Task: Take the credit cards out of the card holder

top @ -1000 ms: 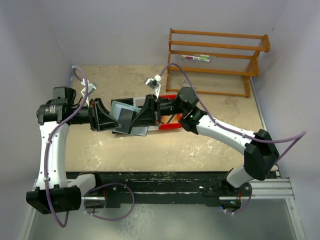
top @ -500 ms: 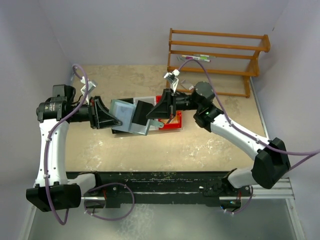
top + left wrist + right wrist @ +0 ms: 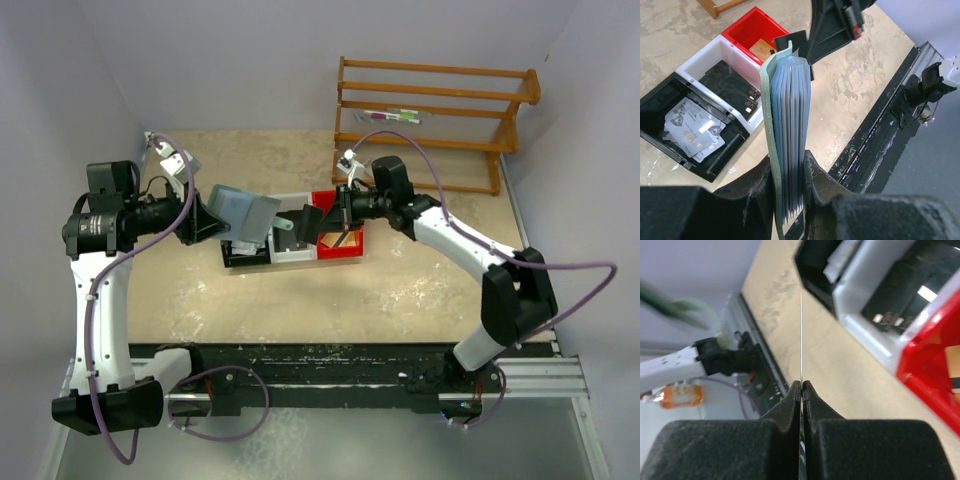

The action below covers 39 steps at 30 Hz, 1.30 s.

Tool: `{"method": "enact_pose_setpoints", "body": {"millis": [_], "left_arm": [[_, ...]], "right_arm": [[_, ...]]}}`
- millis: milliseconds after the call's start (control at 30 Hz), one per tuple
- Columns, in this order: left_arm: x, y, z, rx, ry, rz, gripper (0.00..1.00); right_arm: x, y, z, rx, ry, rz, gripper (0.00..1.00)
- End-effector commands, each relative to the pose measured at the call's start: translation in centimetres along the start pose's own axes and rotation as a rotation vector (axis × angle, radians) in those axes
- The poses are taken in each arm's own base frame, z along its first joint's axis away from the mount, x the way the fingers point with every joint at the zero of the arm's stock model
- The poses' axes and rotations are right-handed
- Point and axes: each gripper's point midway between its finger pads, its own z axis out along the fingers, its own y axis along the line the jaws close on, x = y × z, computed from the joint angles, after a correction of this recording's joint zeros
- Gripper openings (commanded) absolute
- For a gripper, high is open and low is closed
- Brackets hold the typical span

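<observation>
Gripping the flat grey-green wallet-like card holder (image 3: 245, 212) between its two black fingers, the left gripper (image 3: 213, 218) sits left of centre in the overhead view. The holder juts out to the right of the fingertips. In the left wrist view the holder stands on edge in the middle of the frame, and a packed stack of grey-blue credit cards (image 3: 792, 125) shows edge-on inside it. The fingers press on both faces at the bottom.

The right gripper (image 3: 318, 220) reaches in from the right. Its jaws are closed on a single thin card (image 3: 801, 335). The right wrist view shows this card as a fine vertical line rising from between the pads. Overhead, this card appears dark and lies just to the right of the holder, apart from it.

A row of three open bins lies beneath both grippers. In the left wrist view they run from lower left to upper centre:
- A black plastic bin (image 3: 657, 100) holds loose grey cards (image 3: 692, 132) marked VIP.
- A white bin (image 3: 700, 56) holds black cards (image 3: 735, 90).
- A red bin (image 3: 747, 26) has something tan inside.

All three rest on the beige table (image 3: 400, 290). A wooden slatted rack (image 3: 430, 110) stands at the upper right of the overhead view.
</observation>
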Motion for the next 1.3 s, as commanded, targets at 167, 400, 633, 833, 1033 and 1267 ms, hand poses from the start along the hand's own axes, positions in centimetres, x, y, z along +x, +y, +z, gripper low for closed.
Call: {"method": "enact_pose_setpoints", "body": {"millis": [167,400,633,833,1033,1267], "left_arm": [[-2.8,-3.3,-0.8,0.118,-0.103,0.043,0.16],[-3.0,-5.9,-1.1,0.257,-0.138,-0.009,0.17],[-2.9,-6.7,-1.4,0.286,-0.141,-0.023,0.17],[-3.3,-7.8,-1.7,0.340,-0.154,-0.032,0.17],[-3.6,-8.2,-1.9,0.361,-0.160,-0.032,0.17],[-3.6,-8.3,-2.0,0.372,-0.161,-0.038,0.17]], "right_arm": [[-2.9,-6.4,5.2,0.211,0.019,-0.039,0.00],[-2.0,-9.3,10.1,0.268,0.089,-0.021,0.00],[-1.7,-10.6,11.7,0.322,0.109,-0.032,0.00],[-1.9,-9.9,11.3,0.353,0.109,-0.056,0.22],[-4.7,-6.6,9.7,0.356,0.025,-0.117,0.37],[-7.5,0.4,4.7,0.285,-0.092,-0.158,0.55]]}}
